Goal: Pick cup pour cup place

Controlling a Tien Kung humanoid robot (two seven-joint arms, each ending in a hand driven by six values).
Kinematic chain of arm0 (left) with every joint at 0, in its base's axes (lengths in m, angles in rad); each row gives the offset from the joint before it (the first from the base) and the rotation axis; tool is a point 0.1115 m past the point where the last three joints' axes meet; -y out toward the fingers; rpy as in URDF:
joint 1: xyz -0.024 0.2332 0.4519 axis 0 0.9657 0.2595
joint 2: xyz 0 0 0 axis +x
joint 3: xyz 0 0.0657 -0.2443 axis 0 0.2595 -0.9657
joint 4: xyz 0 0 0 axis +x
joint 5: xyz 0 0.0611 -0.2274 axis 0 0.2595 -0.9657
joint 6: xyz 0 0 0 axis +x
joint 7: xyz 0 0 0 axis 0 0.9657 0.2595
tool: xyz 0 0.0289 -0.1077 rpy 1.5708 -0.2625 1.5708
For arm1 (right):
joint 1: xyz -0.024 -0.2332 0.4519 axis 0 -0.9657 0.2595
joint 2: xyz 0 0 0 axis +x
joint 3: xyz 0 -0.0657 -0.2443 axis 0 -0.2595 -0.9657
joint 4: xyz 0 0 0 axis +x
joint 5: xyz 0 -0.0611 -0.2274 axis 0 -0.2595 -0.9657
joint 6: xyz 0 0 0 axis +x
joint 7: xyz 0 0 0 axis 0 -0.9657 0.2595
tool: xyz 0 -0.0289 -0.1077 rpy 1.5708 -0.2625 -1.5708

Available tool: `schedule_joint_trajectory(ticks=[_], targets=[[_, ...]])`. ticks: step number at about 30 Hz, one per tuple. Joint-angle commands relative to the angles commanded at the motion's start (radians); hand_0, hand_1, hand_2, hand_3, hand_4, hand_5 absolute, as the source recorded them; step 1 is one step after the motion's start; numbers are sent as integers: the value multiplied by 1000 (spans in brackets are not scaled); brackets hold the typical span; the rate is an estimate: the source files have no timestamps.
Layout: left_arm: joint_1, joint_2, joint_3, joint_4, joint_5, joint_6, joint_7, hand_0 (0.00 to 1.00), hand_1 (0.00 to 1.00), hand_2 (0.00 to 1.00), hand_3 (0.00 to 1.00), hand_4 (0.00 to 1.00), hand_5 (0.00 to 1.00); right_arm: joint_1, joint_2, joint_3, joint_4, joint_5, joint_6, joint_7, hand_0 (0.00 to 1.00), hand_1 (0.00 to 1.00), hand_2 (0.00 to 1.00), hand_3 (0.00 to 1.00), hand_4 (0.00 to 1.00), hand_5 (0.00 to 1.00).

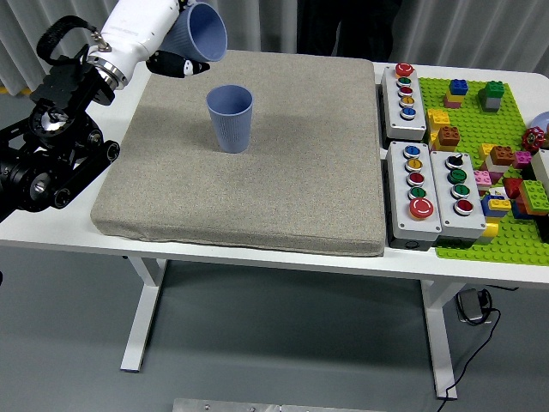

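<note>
Held cup (199,31) is sitting tipped in the air near the mat's far-left corner, mouth facing right and toward the camera; left hand (146,30) is gripping it, white-shelled, one dark fingertip (190,65) poking out below; second cup (230,118) is standing upright on the grey mat (257,189), below and right of the held one, not touching it; mat is lying on the white table (257,257); button boxes (426,154) and a green brick plate (489,172) are sitting to the right.
</note>
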Motion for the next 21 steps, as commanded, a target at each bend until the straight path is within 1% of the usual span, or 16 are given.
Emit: schedule_joint_trajectory(ticks=[1,3,4,5,9,11,12,13,14,15,19,21], targets=[[15,-5,-19,0,-46,20,-26,486,488,519,570,834,173,-2,0,0,0,0,0,0,700,710,679,640,82,341],[33,-14,-40,2,-124,35,-57,489,487,518,569,835,183,-3,1,0,0,-1,1,1,700,710,678,640,81,341],[38,-17,-46,2,-169,38,-64,489,487,518,569,835,183,-3,1,1,0,-1,1,1,700,710,678,640,81,341],[55,-26,-60,1,-214,43,-74,489,487,518,569,835,183,-3,1,0,-1,-1,1,1,700,710,678,640,81,341],[90,-40,-82,-7,-373,43,-89,490,487,519,569,835,184,-4,2,2,-1,-1,1,2,700,710,678,640,81,339],[127,-57,-113,-21,-459,49,-100,490,487,519,569,835,184,-5,2,1,-1,2,0,3,700,710,678,640,81,339],[135,-61,-119,-25,-479,52,-102,490,487,519,569,835,184,-5,3,1,-1,2,0,3,700,710,678,640,81,339],[155,-70,-135,-31,-484,59,-106,490,487,519,569,835,184,-5,3,2,-2,2,0,3,700,710,678,640,81,339],[160,-72,-138,-32,-486,60,-106,490,487,519,569,835,184,-5,3,2,-2,2,0,4,700,710,678,640,81,339],[178,-77,-141,-40,-491,72,-112,491,486,518,570,838,192,-6,4,2,-2,2,0,4,700,710,678,639,81,341],[232,-86,-152,-69,-464,93,-118,491,486,518,570,838,192,-6,6,1,-2,8,-2,4,700,710,678,639,81,341],[255,-92,-162,-80,-458,96,-121,491,489,518,569,838,194,-6,6,0,-2,10,-3,4,700,710,678,640,80,338]])
